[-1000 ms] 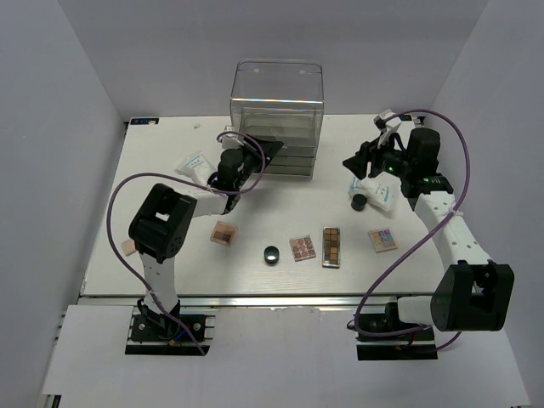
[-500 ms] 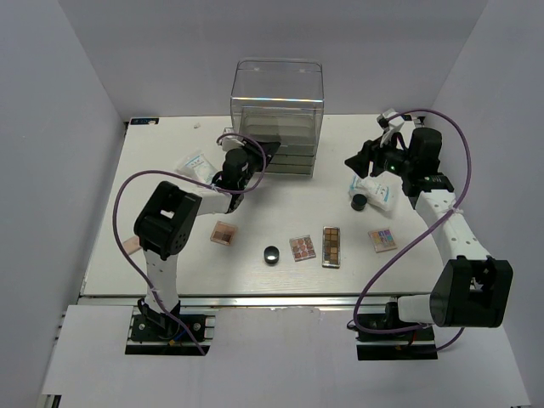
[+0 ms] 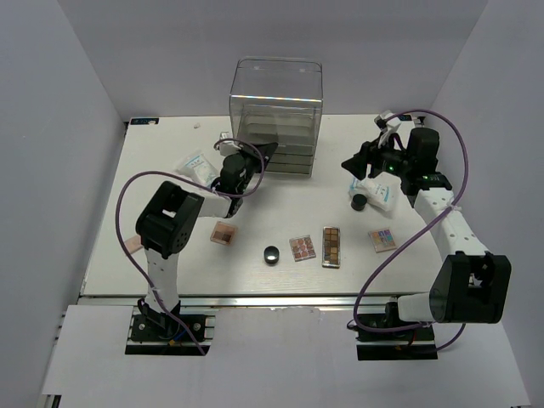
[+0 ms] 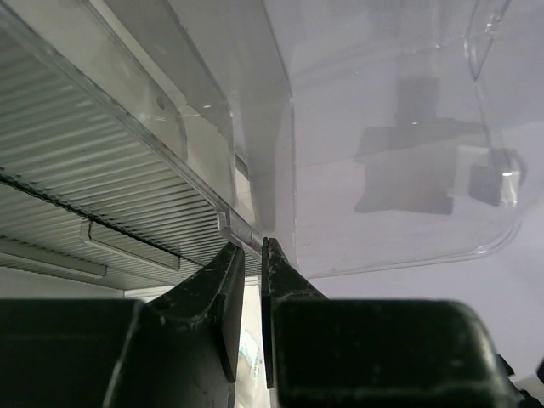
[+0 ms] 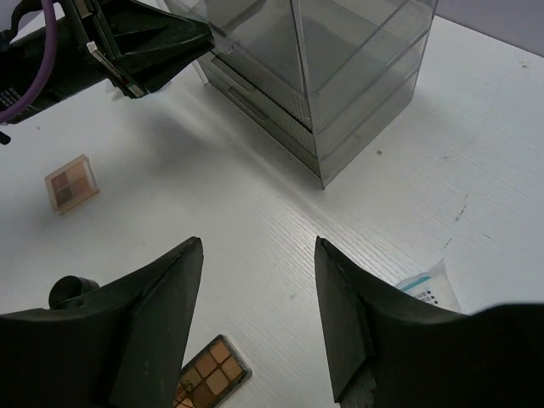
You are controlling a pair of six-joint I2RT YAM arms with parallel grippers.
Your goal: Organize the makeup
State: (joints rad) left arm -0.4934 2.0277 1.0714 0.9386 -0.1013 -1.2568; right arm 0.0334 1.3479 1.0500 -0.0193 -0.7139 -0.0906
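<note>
Top external view: the white table [image 3: 170, 195] fills the frame, and the clear acrylic drawer box [image 3: 277, 102] stands at its far middle. Both arms reach away from the near edge toward the far half.

The left gripper [image 3: 267, 149] is at the box's front left corner. In the left wrist view its fingers [image 4: 223, 280] are almost together, with only a thin slit between them, and the drawer lip [image 4: 240, 234] of clear plastic runs down into that slit, so they look pinched on it.

The right gripper [image 5: 257, 255] hangs to the right of the box, above bare table. Its jaws are spread wide with nothing between them.

The makeup lies loose on the table, none of it inside the box:

- One white blue-printed packet [image 3: 380, 194] lies right of centre, under the right arm.
- A small black pot [image 3: 359, 202] sits just beside that packet.
- A second white packet [image 3: 195, 164] lies to the left of the box, beside the left arm.
- The long narrow palette [image 3: 331, 246] lies near the front, in the middle.
- A pinkish square palette [image 3: 303, 248] is just to its left.
- The multicoloured palette [image 3: 382, 240] is to its right, apart from it.
- The brown palette [image 3: 223, 232] lies left of centre.
- A pink palette [image 3: 132, 245] sits at the table's left edge.
- The round black pot [image 3: 271, 254] stands between the brown palette and the pinkish square one.
</note>
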